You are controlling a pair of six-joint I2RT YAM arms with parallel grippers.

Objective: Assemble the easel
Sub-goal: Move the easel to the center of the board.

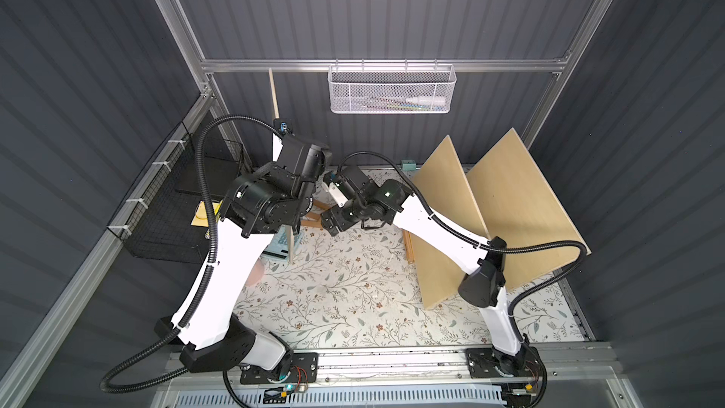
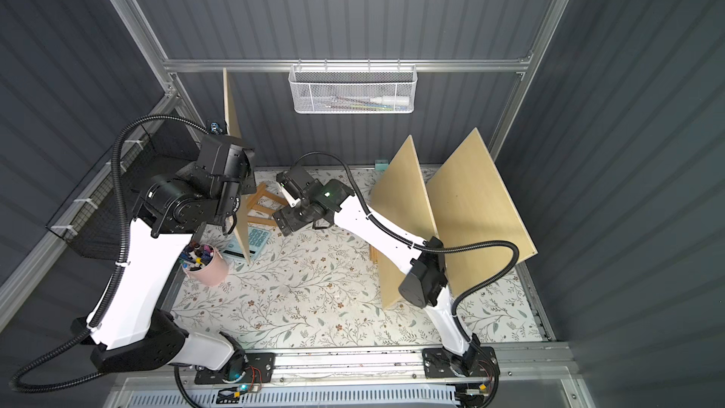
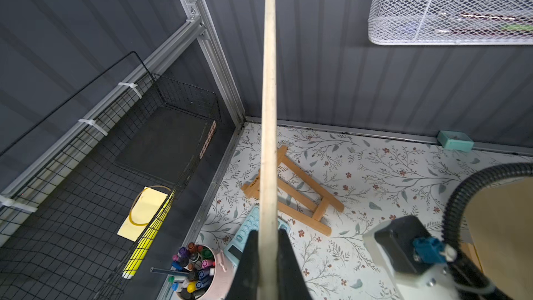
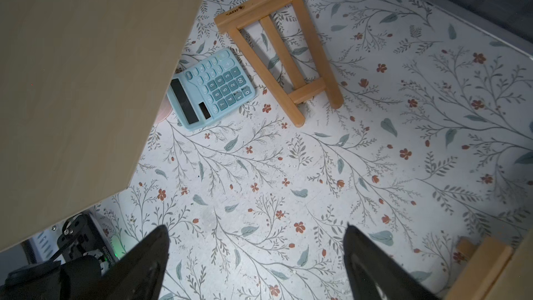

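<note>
Nearest the robot's base, a round pink cup of markers (image 2: 212, 272) stands on the floral-patterned table mat (image 4: 317, 168). Just past it, the left gripper (image 3: 267, 233) pinches a thin pale wooden board (image 3: 268, 96), which it holds upright and edge-on. Beside it the right gripper (image 4: 255, 227) hangs over bare mat, jaws spread wide with nothing between them. Farther back the small light-brown wooden easel frame (image 4: 261, 0) lies flat on the mat, just beside a light-blue calculator (image 4: 213, 90) and apart from both grippers.

On the floral surface (image 4: 317, 183) lie a wooden easel frame (image 4: 262, 0), a blue calculator (image 4: 213, 90) just beside it, and a pink marker cup (image 2: 206, 264).
</note>
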